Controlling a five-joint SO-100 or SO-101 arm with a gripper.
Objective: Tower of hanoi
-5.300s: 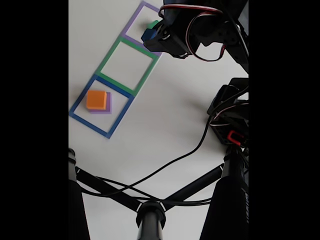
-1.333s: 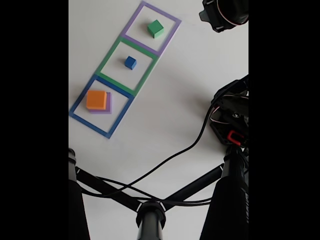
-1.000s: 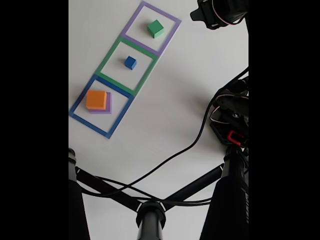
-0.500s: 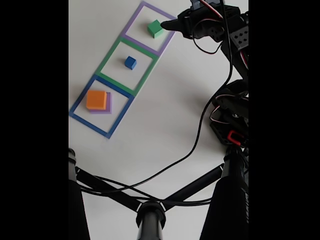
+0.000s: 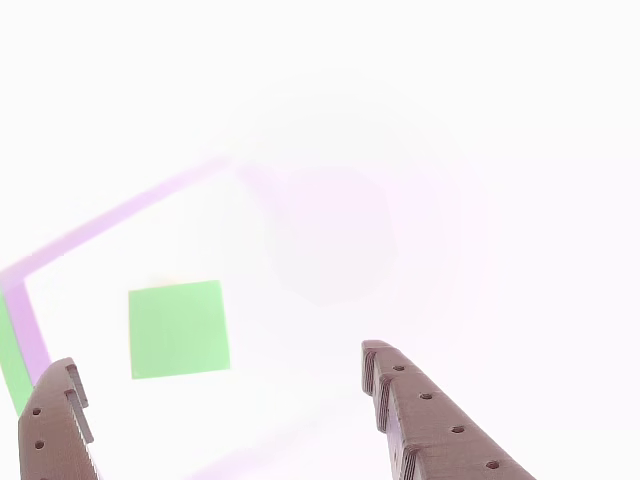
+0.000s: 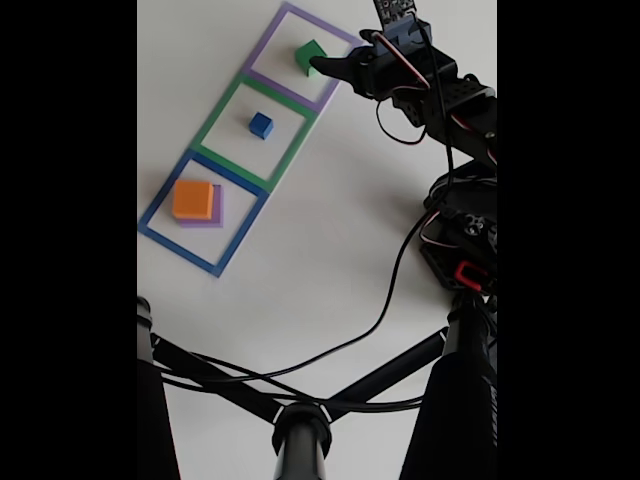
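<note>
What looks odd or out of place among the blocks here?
Only the orange cube sits off-centre on the purple slab, shifted left in the fixed view. The green cube and blue cube sit squarely inside their outlines.

Arm reached from the right in the fixed view, gripper (image 6: 322, 66) tip right beside the green cube (image 6: 306, 53). In the other view, jaws stood apart, straddling that cube (image 5: 179, 329) without touching it.

Setting: we read this as a hobby or lab robotics bench.
Surface: we see a plain white tabletop (image 6: 330, 240) marked with taped square outlines (image 6: 250, 130).
Hardware: we note an arm with exposed servos (image 6: 455, 225) and loose black cables (image 6: 370, 320).
Mounting: we see a black tripod-like stand (image 6: 300, 430) in the foreground.
</note>
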